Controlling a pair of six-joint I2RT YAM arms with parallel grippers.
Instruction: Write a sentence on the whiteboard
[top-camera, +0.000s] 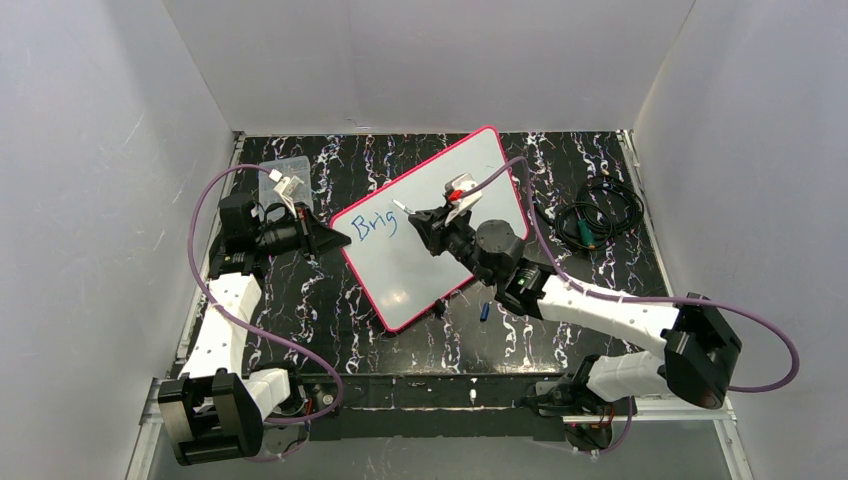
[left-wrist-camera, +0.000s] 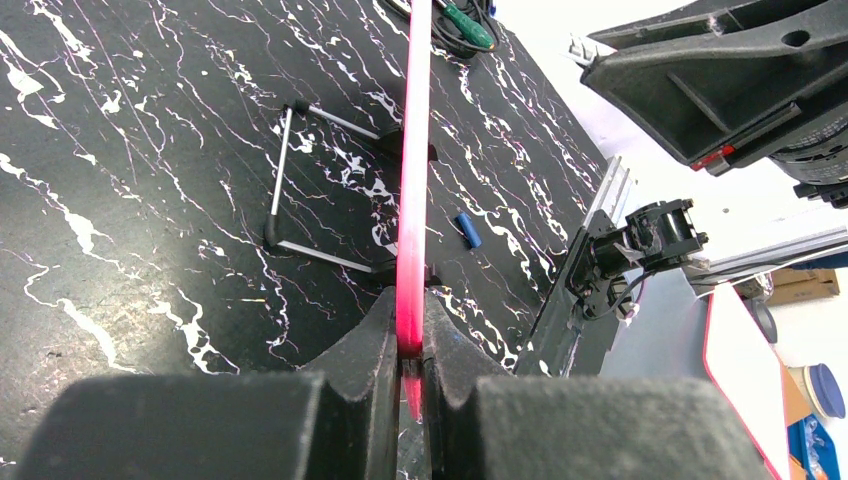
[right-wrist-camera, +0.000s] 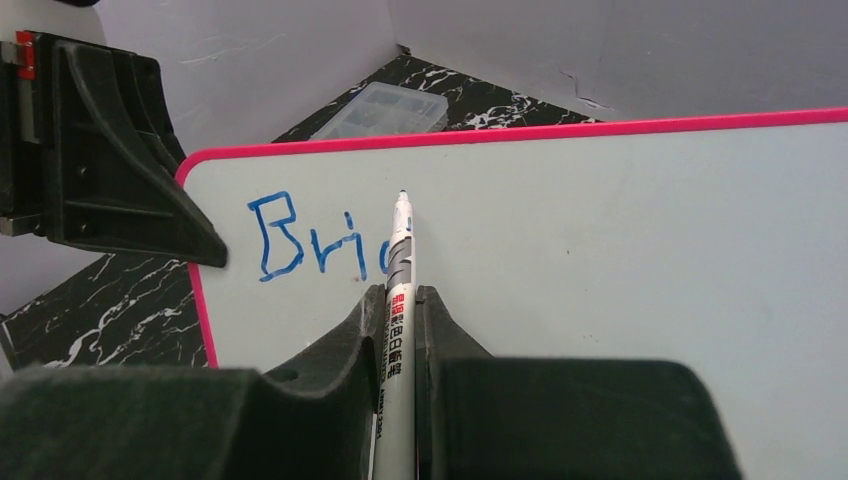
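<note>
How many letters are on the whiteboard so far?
4: B, r, i, g, in one row by the whiteboard's left corner; the marker partly hides the g in the right wrist view.

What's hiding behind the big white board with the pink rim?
A thin metal wire stand on the black marbled table. The whiteboard's back face itself is hidden.

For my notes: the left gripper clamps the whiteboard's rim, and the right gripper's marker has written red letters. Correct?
Not red: the right wrist view shows blue letters. The left gripper clamps the whiteboard's rim, and the right gripper's marker has written blue letters.
</note>
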